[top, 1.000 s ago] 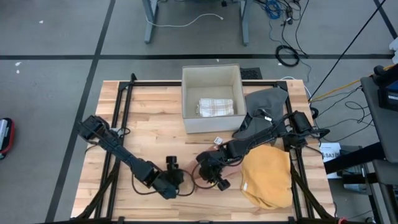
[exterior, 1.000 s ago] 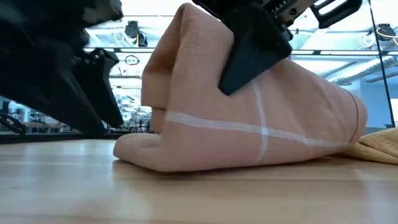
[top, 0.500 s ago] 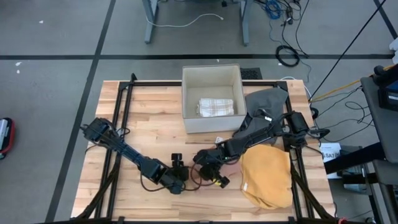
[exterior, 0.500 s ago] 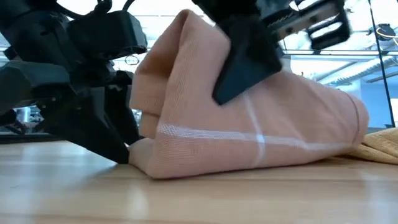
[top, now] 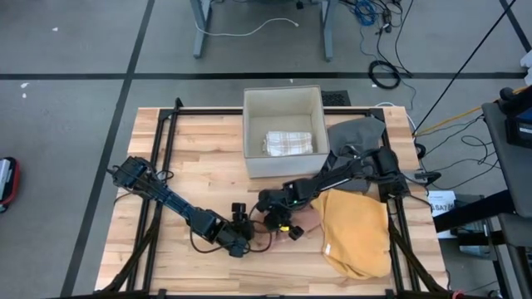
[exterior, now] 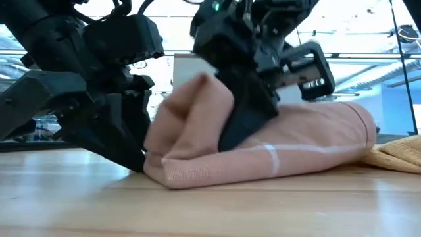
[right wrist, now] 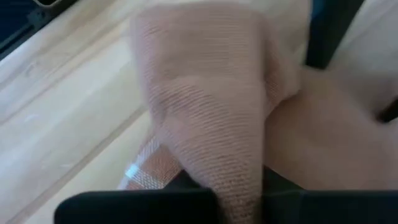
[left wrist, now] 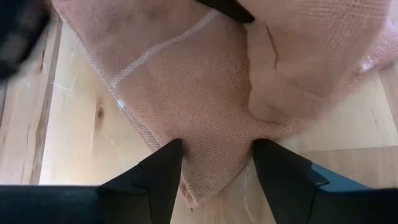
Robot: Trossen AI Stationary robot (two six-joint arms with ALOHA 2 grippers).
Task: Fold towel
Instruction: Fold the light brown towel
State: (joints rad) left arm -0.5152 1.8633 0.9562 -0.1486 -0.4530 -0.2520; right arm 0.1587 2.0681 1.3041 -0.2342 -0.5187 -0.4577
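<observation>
The pink towel [exterior: 283, 158] with white stripes lies bunched near the table's front middle; in the high view only a strip of the towel [top: 306, 218] shows past the arms. My right gripper [top: 281, 224] is shut on a raised fold of it, the right gripper [exterior: 231, 135] slanting down from above. My left gripper [top: 243, 234] is low at the towel's left end, open. In its wrist view the left gripper [left wrist: 214, 177] has a towel corner [left wrist: 208, 155] lying between its two fingers. My right gripper pinches a bunched fold [right wrist: 211, 155] of the towel between its two fingers, slanting down from above. The fold [exterior: 197, 105] stands a little higher than the towel's other parts, which lie on the table. My left gripper's fingers [left wrist: 163, 169] flank the towel's corner; whether they touch the cloth I cannot tell.
A yellow cloth [top: 357, 234] lies just right of the towel and a grey cloth [top: 359, 133] behind it. A white box [top: 283, 104] at the far middle holds a folded checked towel [top: 288, 143]. Bare wood lies at the table's left and far left.
My right gripper has sunk and shifted toward the table's left with the fold, so the towel's tall peak has dropped low and the cloth has folded over itself. My left gripper has moved right and down to the towel's left corner.
</observation>
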